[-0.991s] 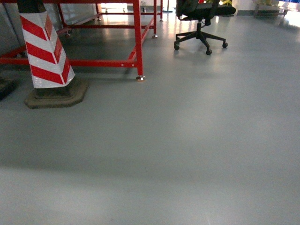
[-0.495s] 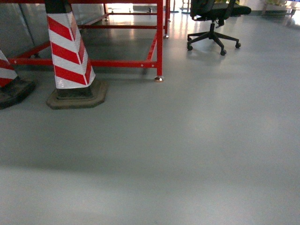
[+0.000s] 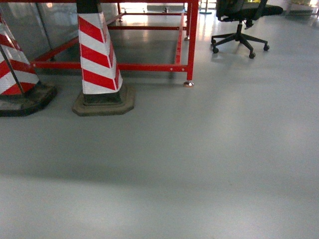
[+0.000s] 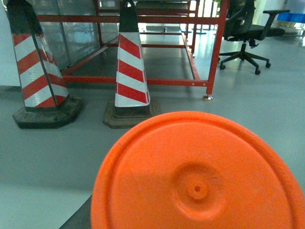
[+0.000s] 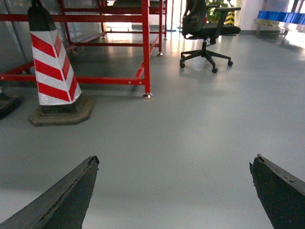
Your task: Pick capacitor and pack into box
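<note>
Capacitor: the bright orange-red round plastic capacitor (image 4: 198, 176) sits end-on right against your left wrist camera. It fills the lower frame, a dimpled circle at its centre.
Left end effector: behind that orange face; it's clamped on the capacitor.
Right end effector (image 5: 176, 158): spread wide, two dark fingers (image 5: 71, 195) at the lower corners, only bare grey floor (image 3: 199, 164) between them.
Head view: floor only, no arms showing.
Floor, far-left edge: two red-and-white striped traffic cones (image 3: 99, 59) on dark bases, beside a red steel frame (image 3: 192, 45).
Floor, far-right corner: black wheeled office chair (image 3: 239, 20).
</note>
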